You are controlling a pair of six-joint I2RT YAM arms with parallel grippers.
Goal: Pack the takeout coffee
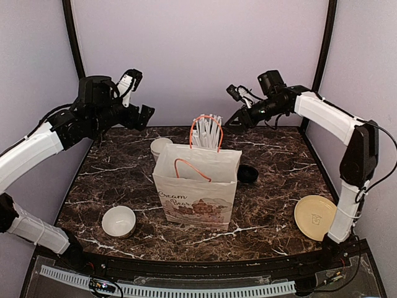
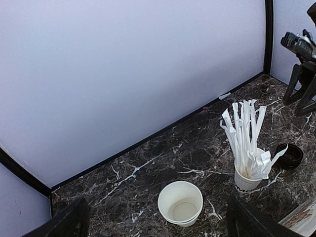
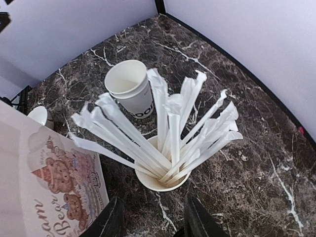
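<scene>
A lidless white paper cup with dark lettering stands behind the bag's left corner. Its rim shows a double edge, like two cups nested. It is empty inside. A loose black lid lies right of the bag, also seen in the left wrist view. My left gripper hangs high at the back left, open, with its fingers wide and the cup far below. My right gripper is open and empty above the straw cup.
A printed paper bag with orange handles stands mid-table. Behind it is a white cup full of wrapped straws. A low white bowl sits front left, a yellow plate front right. Walls close in the back and sides.
</scene>
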